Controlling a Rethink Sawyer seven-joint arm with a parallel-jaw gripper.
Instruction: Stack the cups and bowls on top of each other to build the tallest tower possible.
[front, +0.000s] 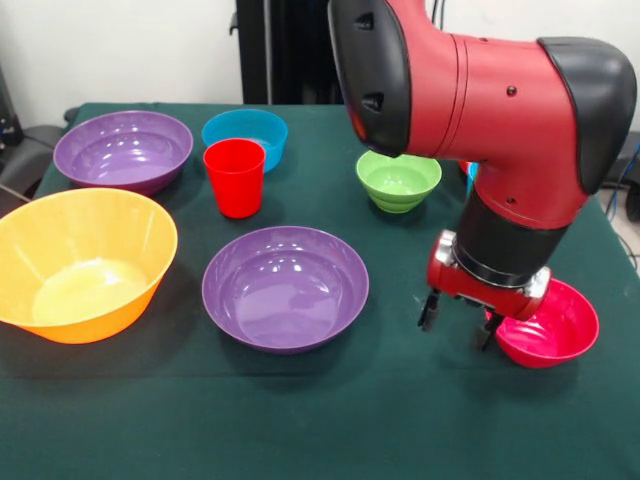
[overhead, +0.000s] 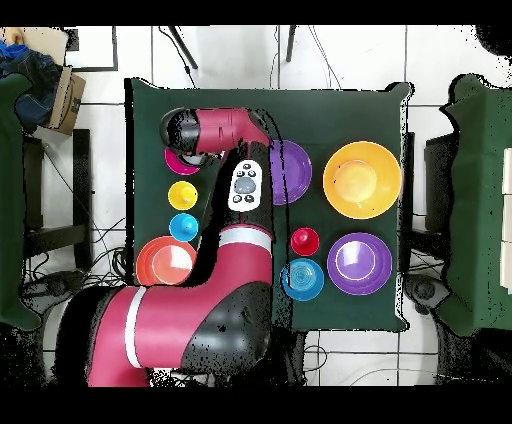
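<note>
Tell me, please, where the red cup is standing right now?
In the front view the red cup stands upright left of centre, just in front of the blue bowl, between the far purple bowl and the green bowl.

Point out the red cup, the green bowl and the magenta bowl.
red cup (front: 234, 178), front view, on its side wall
green bowl (front: 398, 181), front view, on its inside
magenta bowl (front: 555, 330), front view, on its inside

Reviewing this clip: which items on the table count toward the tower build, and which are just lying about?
Part of the job: two purple bowls, yellow-orange bowl, blue bowl, green bowl, magenta-pink bowl, orange bowl, red cup, yellow cup, light blue cup.

Just lying about: nothing on the table; only a cardboard box off it.
</note>
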